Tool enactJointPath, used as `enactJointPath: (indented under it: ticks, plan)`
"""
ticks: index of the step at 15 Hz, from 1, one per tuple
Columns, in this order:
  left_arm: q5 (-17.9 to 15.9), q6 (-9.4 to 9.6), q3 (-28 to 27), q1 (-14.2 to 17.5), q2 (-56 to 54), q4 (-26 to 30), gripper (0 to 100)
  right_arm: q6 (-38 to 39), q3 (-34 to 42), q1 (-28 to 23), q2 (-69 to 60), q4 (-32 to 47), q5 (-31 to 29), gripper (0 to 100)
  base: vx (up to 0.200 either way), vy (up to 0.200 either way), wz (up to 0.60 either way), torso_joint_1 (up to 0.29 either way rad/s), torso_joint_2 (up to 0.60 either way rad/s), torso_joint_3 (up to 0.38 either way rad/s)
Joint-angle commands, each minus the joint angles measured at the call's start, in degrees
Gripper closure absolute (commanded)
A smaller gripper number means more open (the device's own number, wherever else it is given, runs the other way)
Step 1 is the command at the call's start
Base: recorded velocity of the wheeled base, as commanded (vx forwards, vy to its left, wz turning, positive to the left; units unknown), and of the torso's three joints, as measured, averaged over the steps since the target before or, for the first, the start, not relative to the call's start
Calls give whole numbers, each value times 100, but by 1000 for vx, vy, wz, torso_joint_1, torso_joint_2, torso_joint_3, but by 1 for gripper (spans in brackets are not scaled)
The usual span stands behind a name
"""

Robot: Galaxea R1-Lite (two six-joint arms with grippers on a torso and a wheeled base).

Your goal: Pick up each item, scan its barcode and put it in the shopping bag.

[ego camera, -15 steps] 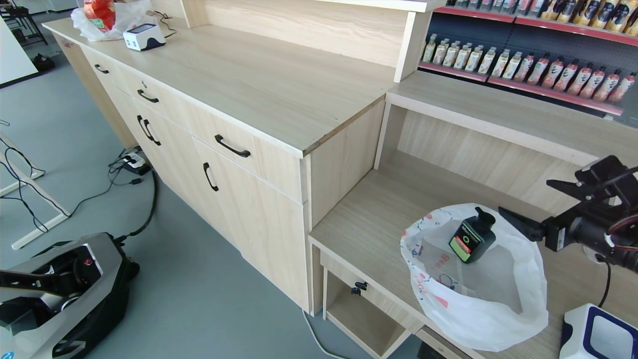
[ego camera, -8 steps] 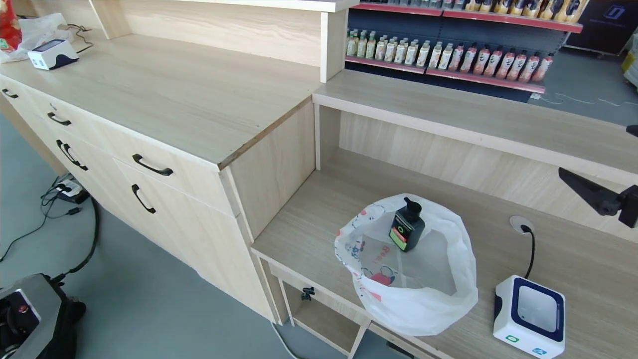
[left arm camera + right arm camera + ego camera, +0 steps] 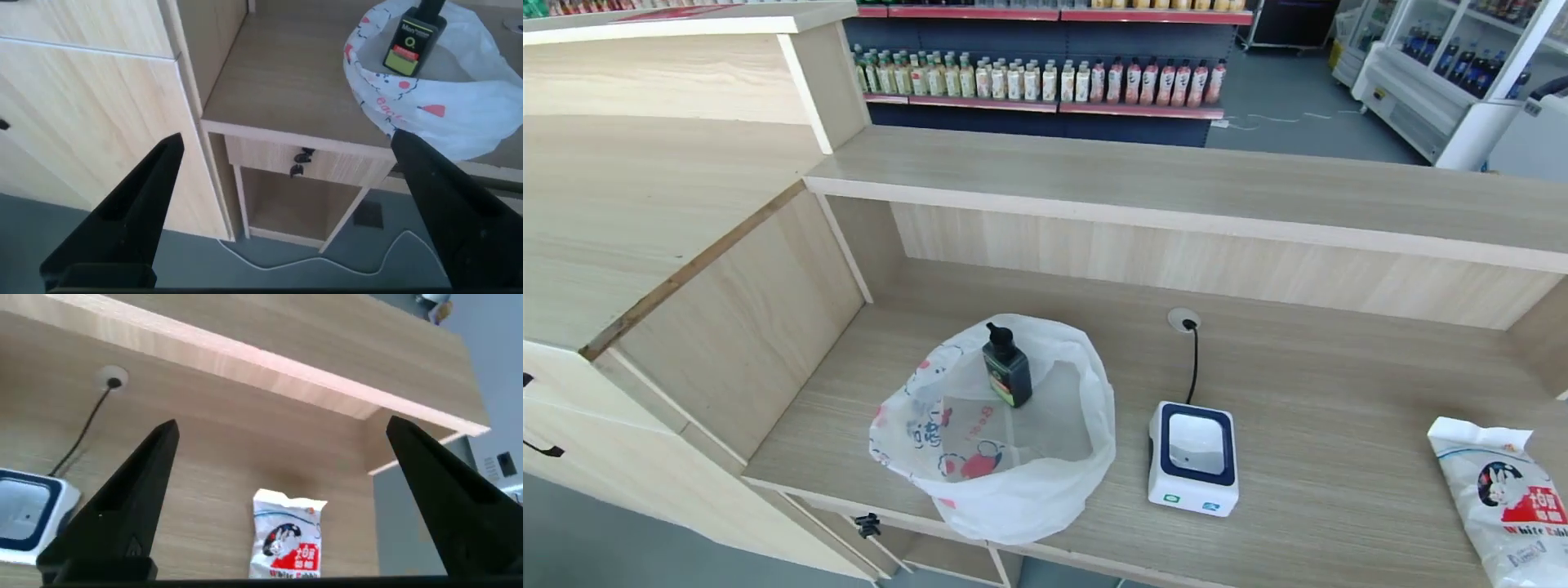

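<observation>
Inside printed white bag (image 3: 1023, 505), dark pump bottle (image 3: 1007, 374)

The low wooden counter (image 3: 1339, 384) has a raised ledge (image 3: 1176, 184) along its far side. In the counter's surface, near the back wall, there is a round cable hole (image 3: 1183, 318), and a black cable (image 3: 1194, 363) goes into it. At the left stands a taller cabinet (image 3: 621, 212) of the same pale wood. Under the counter's front edge is a small drawer with a black lock (image 3: 301, 161), and below it an open compartment (image 3: 290, 208). Behind the ledge, across the grey floor (image 3: 1298, 110), a shop shelf (image 3: 1045, 104) carries a row of bottles (image 3: 1045, 80). A glass-door cooler (image 3: 1421, 77) stands at the far right.
</observation>
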Motion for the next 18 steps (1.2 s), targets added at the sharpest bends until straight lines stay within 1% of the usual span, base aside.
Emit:
enactJointPath:
  ticks: [1,2,3,5,6,7,10,12,15,16,18]
  plan:
    - [0,-1,0,2,0,0,0,27,117,-539,415,12,-114,0,0,0,-600,7,2,2]
    - [0,-1,0,2,0,0,0,-17,258,-829,600,-23,-158,0,0,0,-600,2,-2,-2]
    - [0,-1,0,2,0,0,0,-26,504,-987,767,-32,-158,0,0,0,-600,12,7,2]
    - [0,-1,0,2,0,0,0,1,724,-1067,1109,-278,-140,0,0,0,0,0,0,0]
    - [0,-1,0,2,0,0,0,71,750,-1067,1549,-462,-87,0,0,0,0,0,0,0]
    - [0,-1,0,2,0,0,0,124,706,-1067,1848,-533,62,0,0,0,0,0,0,0]
    - [0,-1,0,2,0,0,0,36,671,-1067,2322,-533,950,0,0,0,0,0,0,0]
    - [0,-1,0,2,0,0,0,-184,952,-1058,2428,-541,1249,0,0,0,0,0,0,0]
    - [0,8,0,2,0,9,0,-193,1216,-1075,2718,-550,1249,0,0,0,0,0,0,0]
    - [0,-1,0,2,0,0,0,-184,1251,-1154,3008,-612,1249,0,0,0,0,0,0,0]
    - [0,8,0,2,0,0,0,-131,1348,-1190,3395,-1139,1249,0,0,0,0,0,0,0]
